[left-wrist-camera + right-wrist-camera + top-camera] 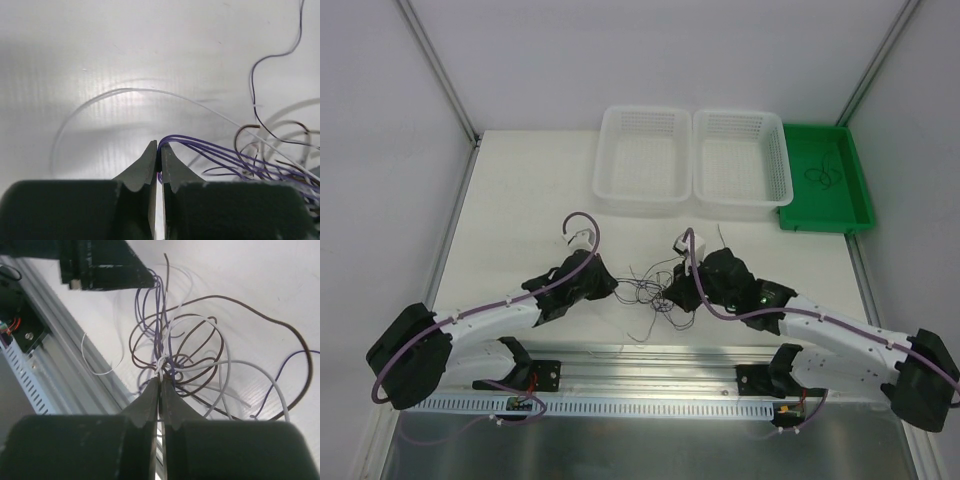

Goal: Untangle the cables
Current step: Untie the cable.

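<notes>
the cables [646, 290] lie on the white table [520, 200] as one loose tangle, directly between the two grippers, on the near half of the surface. the left gripper [159, 151] is pressed together on a sheaf of purple strands [220, 150], which fan out from its tips toward the other gripper. the right gripper [160, 381] is closed too, its tips pinching the tangle where white, purple and brown wires cross. the bundle's long axis runs left to right, from one set of tips to the other, with brown and white loops curling outward around it.
</notes>
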`<state>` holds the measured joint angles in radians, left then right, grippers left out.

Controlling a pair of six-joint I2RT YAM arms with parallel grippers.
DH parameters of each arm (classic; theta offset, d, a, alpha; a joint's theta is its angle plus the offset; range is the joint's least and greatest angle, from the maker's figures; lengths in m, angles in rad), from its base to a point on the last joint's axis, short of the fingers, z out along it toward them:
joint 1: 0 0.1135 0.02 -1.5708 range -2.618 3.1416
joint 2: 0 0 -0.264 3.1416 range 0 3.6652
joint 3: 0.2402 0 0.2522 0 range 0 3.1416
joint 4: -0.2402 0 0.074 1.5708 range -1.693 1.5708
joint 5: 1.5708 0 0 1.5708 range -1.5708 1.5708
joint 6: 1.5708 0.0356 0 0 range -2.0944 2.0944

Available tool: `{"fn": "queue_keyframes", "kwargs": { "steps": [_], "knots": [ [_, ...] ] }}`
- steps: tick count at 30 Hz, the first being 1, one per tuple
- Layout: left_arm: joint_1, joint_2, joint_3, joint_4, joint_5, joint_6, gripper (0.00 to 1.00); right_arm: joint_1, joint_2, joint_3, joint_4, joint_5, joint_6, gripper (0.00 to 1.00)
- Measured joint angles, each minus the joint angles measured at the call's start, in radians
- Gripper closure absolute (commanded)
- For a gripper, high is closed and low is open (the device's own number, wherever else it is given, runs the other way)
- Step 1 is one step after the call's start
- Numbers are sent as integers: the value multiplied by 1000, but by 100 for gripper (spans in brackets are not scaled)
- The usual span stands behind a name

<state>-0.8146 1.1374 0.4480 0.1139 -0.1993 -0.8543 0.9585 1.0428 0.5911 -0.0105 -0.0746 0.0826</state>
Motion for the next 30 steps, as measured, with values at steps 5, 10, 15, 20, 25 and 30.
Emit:
{"fn": "queue_keyframes", "kwargs": {
  "steps": [5, 10, 15, 20, 25, 30],
  "knots": [
    [44, -10, -14, -22, 0, -4, 100, -8, -144, 0, -89, -68, -102, 99],
    [88, -45, -49, -26, 8, -6, 100, -40, -303, -16, -153, -64, -140, 99],
    [157, -127, -109, -27, 37, -13, 100, -102, -536, -25, -242, 48, -137, 99],
    [216, -220, -119, -30, 67, -10, 100, -128, -636, 1, -384, 269, -90, 99],
    [282, -271, -153, -134, 37, 3, 100, -147, -628, 75, -461, 458, -19, 99],
    [293, -380, -154, -214, 39, 31, 100, -167, -396, 145, -504, 440, -11, 82]
  ]
}}
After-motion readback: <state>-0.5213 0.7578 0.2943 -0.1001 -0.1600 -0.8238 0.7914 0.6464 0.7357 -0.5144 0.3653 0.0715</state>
